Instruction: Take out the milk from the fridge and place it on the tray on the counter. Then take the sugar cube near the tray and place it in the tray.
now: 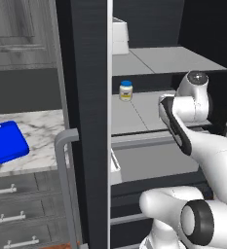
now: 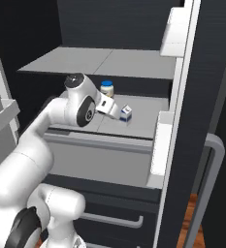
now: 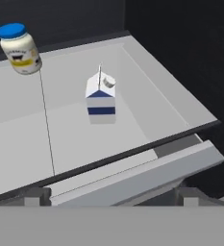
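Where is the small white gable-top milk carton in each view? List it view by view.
Left base view: no carton visible; the arm stands before the shelf.
Right base view: small white gable-top milk carton, middle fridge shelf, right of the hand.
Hand view: carton, centre.
Shared landmark: blue-lidded, yellow-labelled jar.

Milk (image 3: 101, 94): small white gable-top carton w/ 2 dark blue bands, upright on light grey middle shelf of open black fridge (image 2: 192, 121). Blue tray (image 1: 4, 144) flat on marble counter (image 1: 37, 131).
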Controlling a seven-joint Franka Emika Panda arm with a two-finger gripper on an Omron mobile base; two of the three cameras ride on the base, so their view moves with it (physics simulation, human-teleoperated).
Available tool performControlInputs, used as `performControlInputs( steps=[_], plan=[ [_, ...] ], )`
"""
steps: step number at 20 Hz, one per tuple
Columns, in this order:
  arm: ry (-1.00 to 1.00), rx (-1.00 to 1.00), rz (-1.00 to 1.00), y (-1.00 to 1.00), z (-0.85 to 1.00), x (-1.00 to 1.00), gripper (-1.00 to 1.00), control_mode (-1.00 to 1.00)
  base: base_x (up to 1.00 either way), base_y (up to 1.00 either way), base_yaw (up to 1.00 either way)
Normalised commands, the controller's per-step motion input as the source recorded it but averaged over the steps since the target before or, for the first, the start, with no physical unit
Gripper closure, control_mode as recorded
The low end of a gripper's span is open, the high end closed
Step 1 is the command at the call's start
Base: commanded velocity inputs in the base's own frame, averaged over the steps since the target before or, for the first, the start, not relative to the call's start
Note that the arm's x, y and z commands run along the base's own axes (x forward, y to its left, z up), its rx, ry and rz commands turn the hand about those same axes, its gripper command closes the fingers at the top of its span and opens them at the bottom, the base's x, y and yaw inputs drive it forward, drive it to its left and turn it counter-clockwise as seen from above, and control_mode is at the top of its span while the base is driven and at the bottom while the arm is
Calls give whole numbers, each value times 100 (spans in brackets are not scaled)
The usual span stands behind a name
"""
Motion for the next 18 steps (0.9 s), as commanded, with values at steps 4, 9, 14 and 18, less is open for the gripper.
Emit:
performControlInputs(
  steps=[4, 9, 14, 18],
  plan=[
    [0, 0, 0, -14, -28, 24, -100, -100, 0, 0, 0],
    [0, 0, 0, -26, -12, 22, -100, -100, 0, 0, 0],
    [0, 0, 0, -2, -6, 37, -100, -100, 0, 0, 0],
    [0, 0, 0, -1, -11, 43, -100, -100, 0, 0, 0]
  ],
)
